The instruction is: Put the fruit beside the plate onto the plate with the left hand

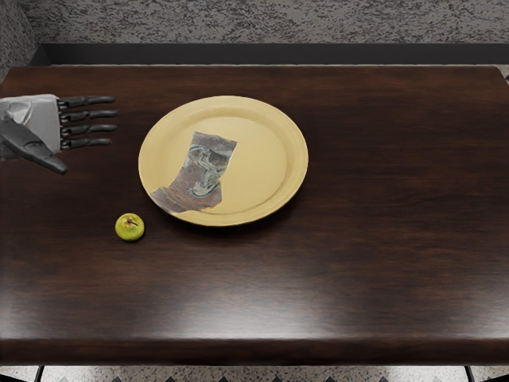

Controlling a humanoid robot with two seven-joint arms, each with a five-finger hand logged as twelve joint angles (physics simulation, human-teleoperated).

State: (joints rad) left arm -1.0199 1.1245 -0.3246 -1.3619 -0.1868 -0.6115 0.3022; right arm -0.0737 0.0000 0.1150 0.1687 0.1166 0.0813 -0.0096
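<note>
From the head view, a dark brown wooden desk [366, 263] carries one round yellow plate [274, 143]. One flat grey-brown patterned scrap [199, 175] lies on the plate's left half.

The only fruit, a small round yellow-green fruit [130, 227], sits on the desk just off the plate's lower-left rim, apart from it.

One hand shows: the grey metal left hand [44, 127] hangs at the left edge, well apart from the fruit and above it in the picture. Its dark fingers [91, 116] stretch straight out towards the plate, lying side by side and holding nothing. The right hand is out of view.

The fruit looks light, firm and smooth, so it may roll or slip. I would close the thumb and fingertips on opposite sides of its middle, coming from above.
</note>
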